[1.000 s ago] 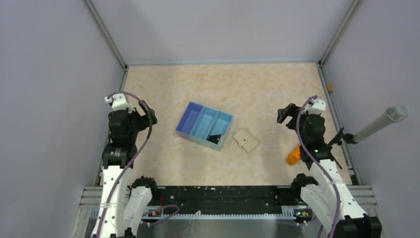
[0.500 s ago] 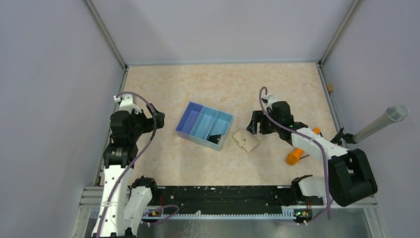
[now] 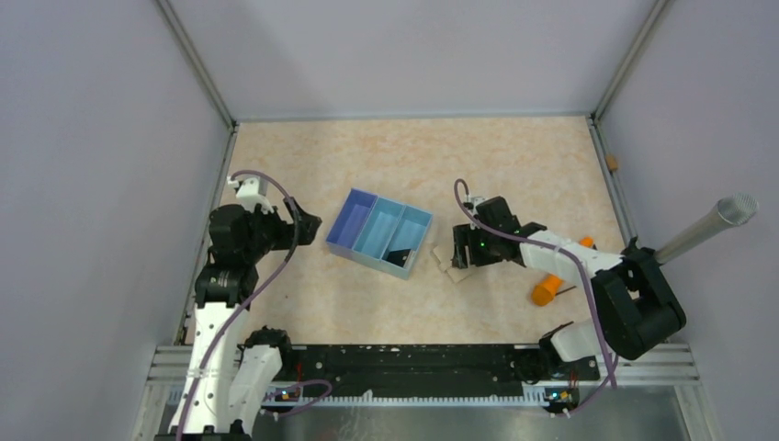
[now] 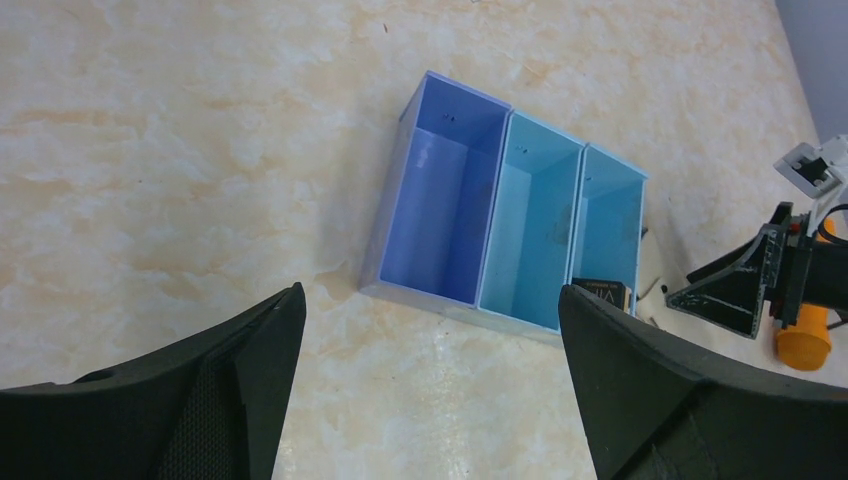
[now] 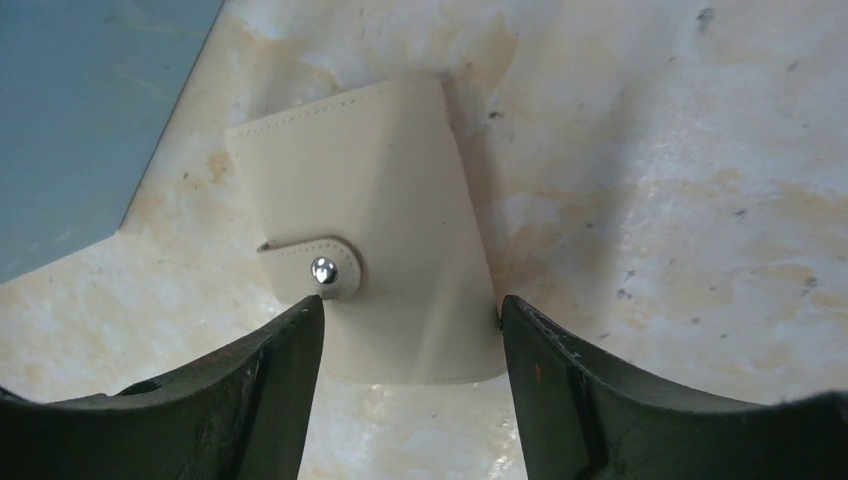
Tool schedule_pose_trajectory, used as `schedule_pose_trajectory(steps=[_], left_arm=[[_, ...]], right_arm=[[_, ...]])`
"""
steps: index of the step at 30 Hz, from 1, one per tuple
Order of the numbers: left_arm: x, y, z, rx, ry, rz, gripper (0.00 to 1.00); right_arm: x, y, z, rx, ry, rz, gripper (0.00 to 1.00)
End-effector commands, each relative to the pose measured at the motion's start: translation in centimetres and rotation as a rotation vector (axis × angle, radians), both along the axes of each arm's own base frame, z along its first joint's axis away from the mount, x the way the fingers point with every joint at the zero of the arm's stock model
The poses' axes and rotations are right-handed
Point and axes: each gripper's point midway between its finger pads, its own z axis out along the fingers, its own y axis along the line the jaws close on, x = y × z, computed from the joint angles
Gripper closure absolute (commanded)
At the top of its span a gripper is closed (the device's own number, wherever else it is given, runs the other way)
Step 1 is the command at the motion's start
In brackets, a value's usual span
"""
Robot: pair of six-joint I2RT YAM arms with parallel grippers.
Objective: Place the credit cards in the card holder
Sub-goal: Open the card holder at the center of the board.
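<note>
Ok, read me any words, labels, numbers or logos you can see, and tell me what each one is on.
Nothing here is legible.
Dark item in the blue tray: pale marks, too small and blurred to read.
Card holder: no print, only a metal snap.

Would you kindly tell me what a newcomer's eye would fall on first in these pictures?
First, the blue three-compartment tray at the centre of the scene. Just right of it lies the beige card holder with its snap tab, the right gripper poised over it with open fingers on either side. The left gripper, also open, hovers left of the tray, and an orange object lies further right.
</note>
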Motion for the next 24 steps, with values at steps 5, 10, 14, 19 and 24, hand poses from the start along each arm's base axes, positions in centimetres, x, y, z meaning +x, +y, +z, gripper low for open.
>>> schedule_pose_trajectory(steps=[5,10,14,19,24], left_arm=[[0.2,-1.3,0.5,0.006,-0.04,-0.088,0.01],[0.0,-2.0,0.5,0.01,-0.042,-0.115,0.01],[-0.1,-2.2,0.4,0.01,-0.042,-0.127,0.01],[-0.2,-2.6,0.3,0.015,-0.04,-0.146,0.01],[-0.6,-3.8,0.3,0.012,-0.038,-0.201,0.01]], right_arm=[[-2.9,2.3,0.9,0.055,0.056,-0.013,0.36],[-2.7,0.0,-0.2,-0.015,0.056,-0.19,0.36],[-2.9,0.3,-0.6,0.008,0.071,-0.208,0.39],[-3.0,1.9,-0.6,0.066,0.077,-0.162,0.54],[-2.7,2.2,-0.7,0.078,0.072,-0.164,0.88]])
